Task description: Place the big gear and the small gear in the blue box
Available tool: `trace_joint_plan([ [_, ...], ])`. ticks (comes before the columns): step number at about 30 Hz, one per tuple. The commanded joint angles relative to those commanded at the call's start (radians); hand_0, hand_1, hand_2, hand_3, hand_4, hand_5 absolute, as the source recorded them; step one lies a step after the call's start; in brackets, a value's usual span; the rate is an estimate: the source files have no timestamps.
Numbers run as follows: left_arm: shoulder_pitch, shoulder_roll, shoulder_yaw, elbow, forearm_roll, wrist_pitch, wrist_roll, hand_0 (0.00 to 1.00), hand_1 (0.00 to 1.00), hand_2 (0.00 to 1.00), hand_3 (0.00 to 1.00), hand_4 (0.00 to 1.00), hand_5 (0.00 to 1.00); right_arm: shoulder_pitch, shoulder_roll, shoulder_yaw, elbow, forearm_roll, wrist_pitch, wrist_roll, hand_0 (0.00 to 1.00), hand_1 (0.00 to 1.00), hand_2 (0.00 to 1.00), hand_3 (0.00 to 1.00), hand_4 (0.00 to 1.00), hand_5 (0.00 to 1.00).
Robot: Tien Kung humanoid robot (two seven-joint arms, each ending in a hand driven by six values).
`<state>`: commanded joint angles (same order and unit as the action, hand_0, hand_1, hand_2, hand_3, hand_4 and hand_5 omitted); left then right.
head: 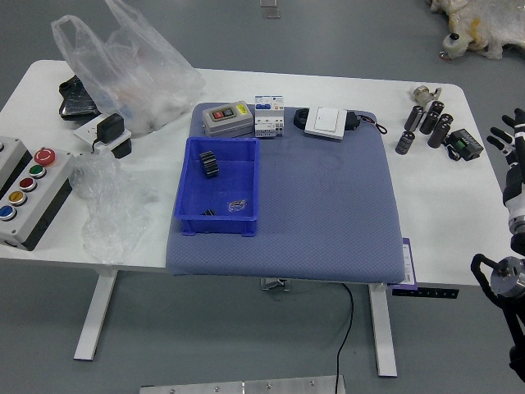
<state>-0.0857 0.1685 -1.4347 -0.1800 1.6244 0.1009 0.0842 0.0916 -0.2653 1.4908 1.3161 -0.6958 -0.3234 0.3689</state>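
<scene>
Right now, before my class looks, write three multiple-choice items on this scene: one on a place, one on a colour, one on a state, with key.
1. The blue box sits:
A on the floor
B on the mat
C on the plastic bag

2. The largest button is:
A red
B green
C blue

3. The box's top is:
A lidded
B taped shut
C open

Key:
1 B: mat shows beside and below it.
2 A: its cap is red.
3 C: a dark ribbed piece shows inside.
</scene>
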Motion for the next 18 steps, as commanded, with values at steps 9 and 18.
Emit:
trace_joint_plan([
  [9, 0.01, 0.003, -0.022, 0.0, 0.009, -0.001, -0.003, 0.618, 0.462, 0.497, 0.648, 0.687, 0.272, 0.013, 0.016, -0.012, -0.033, 0.018, 0.002, 0.001, 0.57, 0.54, 0.608, 0.654, 0.692, 0.369],
  [18, 0.019, -0.016, -0.059, 0.0, 0.038, -0.009, 0.008, 0.618, 0.465, 0.498, 0.65, 0.688, 0.272, -0.01, 0.02, 0.012, -0.041, 0.03, 0.003, 0.007, 0.569, 0.533, 0.599, 0.65, 0.716, 0.425],
])
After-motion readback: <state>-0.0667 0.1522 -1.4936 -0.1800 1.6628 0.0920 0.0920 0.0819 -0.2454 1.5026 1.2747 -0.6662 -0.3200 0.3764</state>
